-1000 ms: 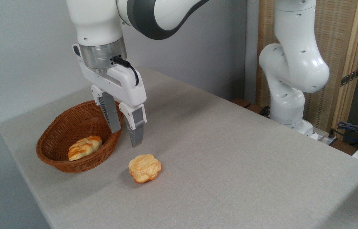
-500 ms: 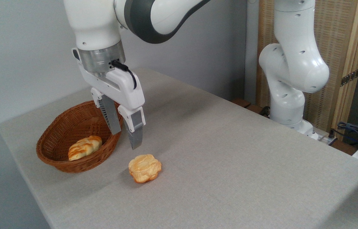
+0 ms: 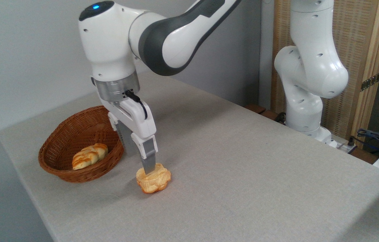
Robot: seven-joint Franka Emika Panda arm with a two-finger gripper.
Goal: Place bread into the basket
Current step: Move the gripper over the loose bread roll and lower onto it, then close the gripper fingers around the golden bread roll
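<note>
The bread [image 3: 154,179], a small flower-shaped bun with a pale golden top and orange-brown sides, lies on the grey table [image 3: 243,161] just right of the basket. My gripper [image 3: 141,165] has come down towards it, pointing straight down and open. The nearer finger [image 3: 148,161] has its tip above the bun's top. The other finger [image 3: 126,139] stands behind it on the basket side. That one does not touch the bun, but I cannot tell whether the nearer finger does. The oval reddish-brown wicker basket [image 3: 58,139] sits at the table's left.
An elongated braided golden roll [image 3: 89,155] lies inside the basket. The arm's white base [image 3: 305,111] rises at the table's far right edge, with cables [image 3: 377,137] beyond it. A wall stands behind, and the table's left edge is close to the basket.
The gripper has dropped from above the basket's right rim and shifted right, down towards the bun. Bun, basket and roll have not moved.
</note>
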